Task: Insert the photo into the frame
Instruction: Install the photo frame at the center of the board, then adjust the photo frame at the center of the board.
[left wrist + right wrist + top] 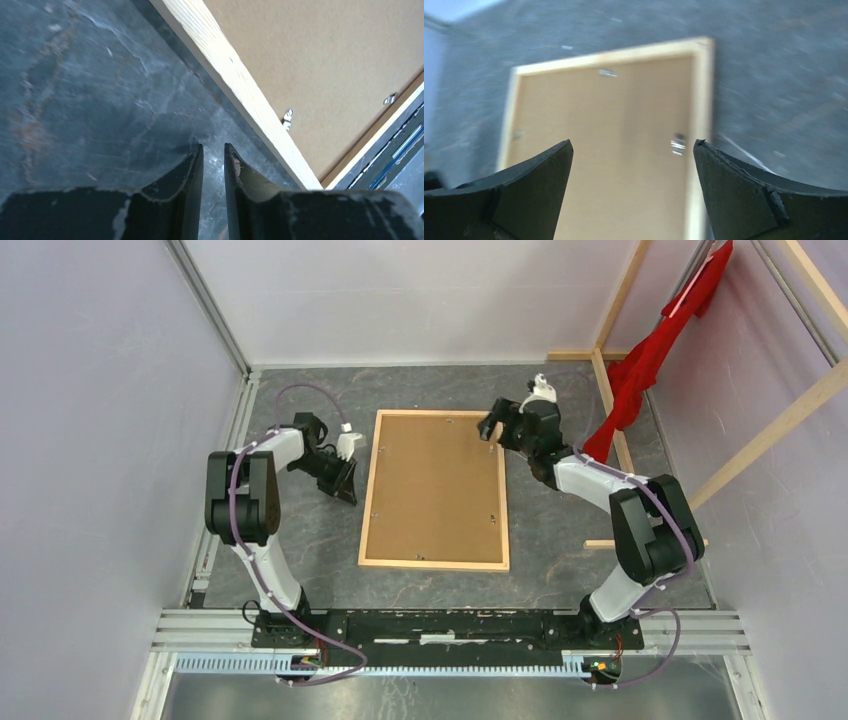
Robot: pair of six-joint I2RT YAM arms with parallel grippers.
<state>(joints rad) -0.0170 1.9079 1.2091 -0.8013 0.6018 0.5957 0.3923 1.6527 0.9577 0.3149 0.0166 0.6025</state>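
The frame [435, 563] lies flat in the middle of the tabletop [310, 530], with its brown backing board [435, 485] facing up. Whatever sits beneath the board is hidden. Bare slate borders all four rails, so there is room on every side. My left pincer [214, 150] is close over the slate just left of the left rail, its fingers nearly together with a thin slit between them, pinching nothing. My right pincer [633, 142] hangs over the far right corner, spread wide and empty; its view is blurred. The left wrist view shows a small metal clip [287, 118] up close. Only the top view shows the red cloth [650, 360] on the wooden rack [760, 440] at far right.
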